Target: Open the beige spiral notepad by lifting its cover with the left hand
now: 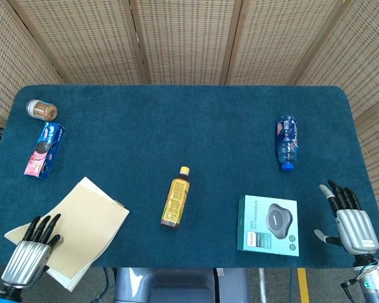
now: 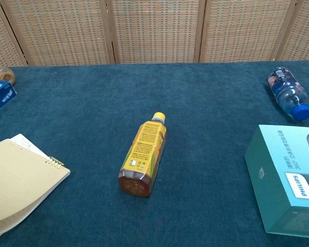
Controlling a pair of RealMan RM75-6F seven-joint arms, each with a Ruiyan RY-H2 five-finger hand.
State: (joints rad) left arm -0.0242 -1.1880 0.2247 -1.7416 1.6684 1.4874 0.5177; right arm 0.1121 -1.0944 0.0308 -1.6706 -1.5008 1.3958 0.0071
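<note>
The beige spiral notepad (image 1: 85, 221) lies at the table's front left, its near corner hanging past the front edge. My left hand (image 1: 30, 252) holds the cover's left corner, fingers lying over it. In the chest view the notepad (image 2: 18, 180) shows its cover bowed up off the white pages, with the spiral at its right corner. My right hand (image 1: 350, 218) rests open at the front right edge, fingers spread and holding nothing. Neither hand shows in the chest view.
A yellow-labelled bottle (image 1: 174, 199) lies in the middle and a teal box (image 1: 268, 225) at front right. A water bottle (image 1: 287, 142) lies further back on the right. A cookie pack (image 1: 44, 149) and a jar (image 1: 42, 110) sit at far left.
</note>
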